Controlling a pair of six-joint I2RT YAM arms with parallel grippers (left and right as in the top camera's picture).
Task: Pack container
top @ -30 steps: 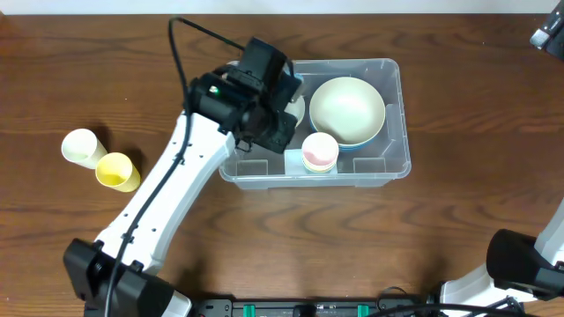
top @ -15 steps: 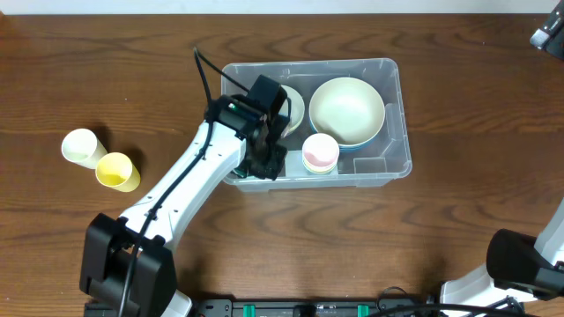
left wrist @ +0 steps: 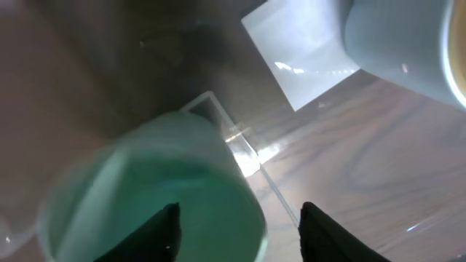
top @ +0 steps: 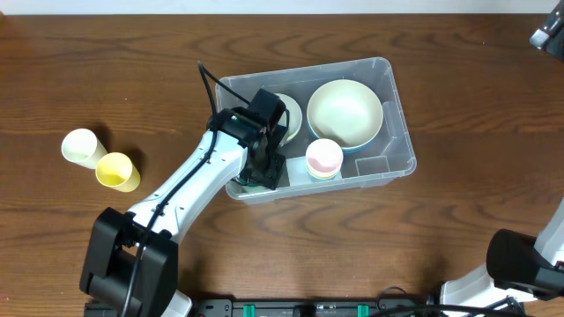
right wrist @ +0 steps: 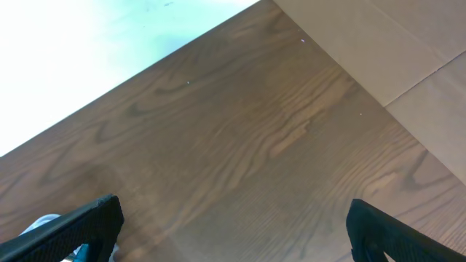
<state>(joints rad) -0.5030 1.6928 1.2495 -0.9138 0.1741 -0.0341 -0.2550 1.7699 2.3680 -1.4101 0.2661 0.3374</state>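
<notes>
Container [top: 388, 164], clear and askew on the brown table [top: 458, 238], with the left pincer [top: 263, 173] down inside its near-left corner

A big cream bowl [top: 345, 107], nested in a blue bowl [top: 357, 146], fills the end of the container away from the left pincer; a smaller cream bowl [top: 289, 113] sits just behind that pincer, partly under the arm. The left pincer's jaws stand part-way apart, gripping nothing, with the wall of a blurred green cup [left wrist: 145, 182] passing between the fingers [left wrist: 166, 231]. A pink-topped cup stack [top: 323, 158] stands just to its right. The right pincer [right wrist: 233, 215] is spread wide over the table, nothing between its jaws. A white cup [top: 79, 145] and a yellow cup [top: 116, 170] touch each other, well off to the left pincer's left
</notes>
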